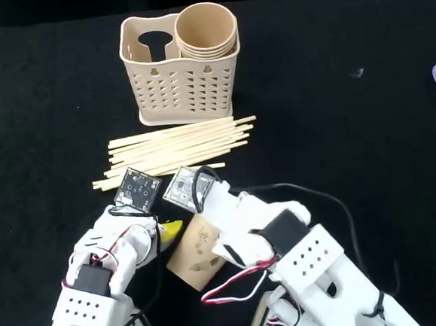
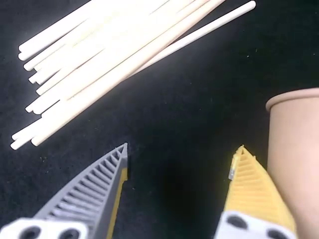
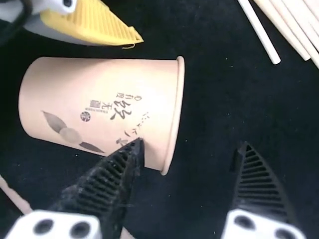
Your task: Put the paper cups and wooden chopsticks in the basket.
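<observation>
- Basket (image 1: 174, 91) stands upright at the far side of the table (image 1: 354, 160). A stack of cups (image 1: 206, 28) fills one compartment; the other holds nothing, and is probably meant for the chopsticks.
- Chopsticks (image 1: 175, 147) lie flat in a loose bundle on the table, between the basket and the two arms. Neither claw touches them.
- One loose cup (image 3: 99, 104) lies on its side between the arms, mouth toward the chopsticks.
- Right gripper (image 3: 191, 144): black jaws wide apart, holding nothing. One tip is over the cup's wall near the rim, the other over bare table past the rim. This looks like lining up to pinch the rim wall, with one finger going inside the mouth.
- Left gripper (image 2: 183, 147): also wide open and empty. The cup sits just outside its yellow finger (image 2: 251, 184), and the gap faces bare table short of the chopsticks. It is likely placed for the bundle.
- Step in hand, as I judge it: fetch the last cup, then the sticks.
- Risk: a cup on its side may roll away from a one-sided touch, and its thin wall may dent.
</observation>
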Controlling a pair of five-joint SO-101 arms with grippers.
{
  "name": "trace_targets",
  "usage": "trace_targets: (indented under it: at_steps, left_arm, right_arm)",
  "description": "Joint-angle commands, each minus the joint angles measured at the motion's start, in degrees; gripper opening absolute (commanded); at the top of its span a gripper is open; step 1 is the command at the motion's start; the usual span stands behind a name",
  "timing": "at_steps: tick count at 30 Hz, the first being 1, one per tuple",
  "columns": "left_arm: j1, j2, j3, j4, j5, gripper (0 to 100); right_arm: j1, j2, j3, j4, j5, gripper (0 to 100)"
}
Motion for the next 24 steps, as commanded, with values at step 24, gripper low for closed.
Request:
trace_targets:
  at_steps: [24]
  left_arm:
    - [-3.21, -0.35, -0.66, -0.79, 0.70, 32]
  right_arm:
    - [7.56, 1.36, -19.56, 12.66, 8.09, 1.1]
